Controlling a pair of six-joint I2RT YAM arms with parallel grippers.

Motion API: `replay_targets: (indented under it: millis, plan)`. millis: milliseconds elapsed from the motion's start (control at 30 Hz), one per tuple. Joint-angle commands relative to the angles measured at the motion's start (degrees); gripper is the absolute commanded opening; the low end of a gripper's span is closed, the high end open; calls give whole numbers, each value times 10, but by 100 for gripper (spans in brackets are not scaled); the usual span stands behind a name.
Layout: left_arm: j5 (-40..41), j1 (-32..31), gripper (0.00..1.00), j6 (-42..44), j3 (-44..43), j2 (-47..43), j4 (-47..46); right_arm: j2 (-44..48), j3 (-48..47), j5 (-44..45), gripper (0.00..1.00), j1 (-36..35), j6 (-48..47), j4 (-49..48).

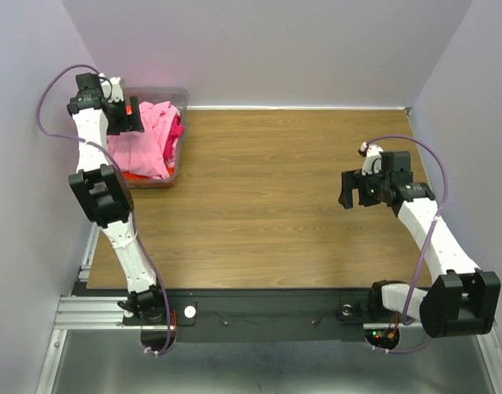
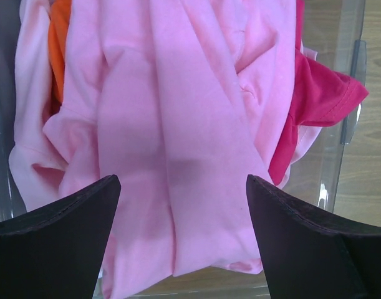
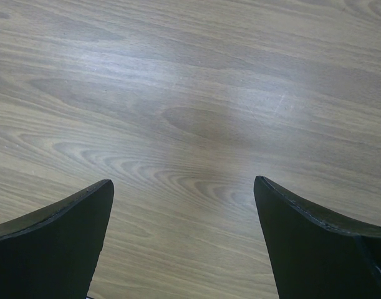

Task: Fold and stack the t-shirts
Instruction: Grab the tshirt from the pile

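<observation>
Several t-shirts lie bunched in a clear plastic bin (image 1: 178, 97) at the table's far left. A light pink shirt (image 1: 148, 139) lies on top and fills the left wrist view (image 2: 178, 124). A hot pink shirt (image 2: 321, 93) sticks out at its right, an orange one (image 2: 58, 43) at upper left, a pale pink one (image 2: 28, 56) at far left. My left gripper (image 1: 129, 121) is open just above the light pink shirt (image 2: 184, 187), holding nothing. My right gripper (image 1: 349, 195) is open and empty above bare table (image 3: 184, 187) at the right.
The wooden table (image 1: 275, 189) spreads between the arms. The bin's clear wall (image 2: 349, 93) shows at the right of the left wrist view. Purple-grey walls close in the back and both sides. A black rail (image 1: 267, 316) runs along the near edge.
</observation>
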State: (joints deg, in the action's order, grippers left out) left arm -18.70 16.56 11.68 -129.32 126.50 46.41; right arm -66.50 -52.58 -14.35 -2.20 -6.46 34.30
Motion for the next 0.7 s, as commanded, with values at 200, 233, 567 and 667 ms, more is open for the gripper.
replay_targets:
  millis: [200, 233, 567, 667]
  plan:
    - [-79, -5, 94, 13, -11, 18, 13, -7, -17, 5, 100, 4, -7, -8]
    - [-85, -4, 93, 12, -12, 22, 14, -7, -16, 5, 100, 4, -7, -8]
    - [-120, -5, 61, 3, -20, 10, -2, -9, -19, 8, 100, 4, -4, -8]
    - [-132, -5, 39, 4, -15, -16, -13, -10, -20, 6, 100, 4, -4, -8]
